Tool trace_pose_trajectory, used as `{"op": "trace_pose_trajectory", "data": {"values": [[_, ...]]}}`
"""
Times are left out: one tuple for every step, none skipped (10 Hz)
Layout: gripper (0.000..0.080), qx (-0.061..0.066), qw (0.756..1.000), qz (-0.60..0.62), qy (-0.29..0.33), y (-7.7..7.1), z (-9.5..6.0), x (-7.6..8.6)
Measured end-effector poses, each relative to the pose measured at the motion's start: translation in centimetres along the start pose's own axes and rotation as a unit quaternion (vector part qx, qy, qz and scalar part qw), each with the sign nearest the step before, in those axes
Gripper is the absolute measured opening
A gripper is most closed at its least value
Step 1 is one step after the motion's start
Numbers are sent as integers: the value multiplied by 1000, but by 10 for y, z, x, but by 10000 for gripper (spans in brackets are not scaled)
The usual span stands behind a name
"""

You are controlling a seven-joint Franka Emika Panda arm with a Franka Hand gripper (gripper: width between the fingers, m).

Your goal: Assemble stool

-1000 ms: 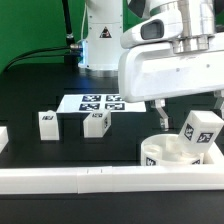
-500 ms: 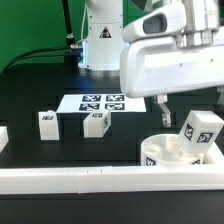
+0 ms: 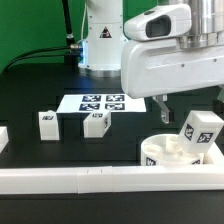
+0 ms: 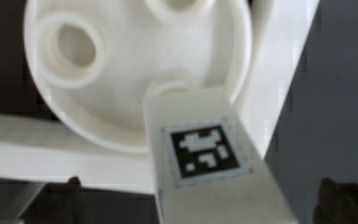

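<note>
Wrist view is showing the gripper (image 4: pixel 208 192) spread wide, its dark fingertips (image 4: pixel 69 190) standing clear on either side of a tagged leg block (image 4: pixel 201 150) and gripping nothing. That leg block is lying straight below the gripper, between the jaws, its lower end sitting in the round seat (image 4: pixel 140 60). In the exterior view its long axis is leaning, top toward the exterior view's right, so it is probably not seating square yet. The seat is sitting just behind the front border rail (image 3: pixel 70 180). Counting: one seat and three legs, one in the seat, plus a loose leg block (image 3: pixel 47 123) and a second loose leg block (image 3: pixel 96 122) standing near the marker board (image 3: pixel 100 102), well apart from the gripper.
</note>
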State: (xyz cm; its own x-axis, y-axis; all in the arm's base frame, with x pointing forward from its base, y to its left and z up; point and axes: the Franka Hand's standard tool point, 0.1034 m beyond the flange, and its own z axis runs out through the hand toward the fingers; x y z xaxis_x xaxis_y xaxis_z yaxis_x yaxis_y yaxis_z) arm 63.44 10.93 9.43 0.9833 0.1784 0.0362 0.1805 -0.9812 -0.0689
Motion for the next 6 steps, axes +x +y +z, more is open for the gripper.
{"op": "trace_pose_trajectory", "data": {"values": [[649, 4, 999, 0, -38, -1, 0, -3], [649, 6, 999, 0, -54, -1, 0, -1], [649, 6, 998, 1, -58, -2, 1, 0], [649, 6, 998, 5, -59, -3, 4, 1], [649, 7, 998, 6, -58, -1, 8, 5], [649, 6, 998, 7, -57, -1, 11, 9]]}}
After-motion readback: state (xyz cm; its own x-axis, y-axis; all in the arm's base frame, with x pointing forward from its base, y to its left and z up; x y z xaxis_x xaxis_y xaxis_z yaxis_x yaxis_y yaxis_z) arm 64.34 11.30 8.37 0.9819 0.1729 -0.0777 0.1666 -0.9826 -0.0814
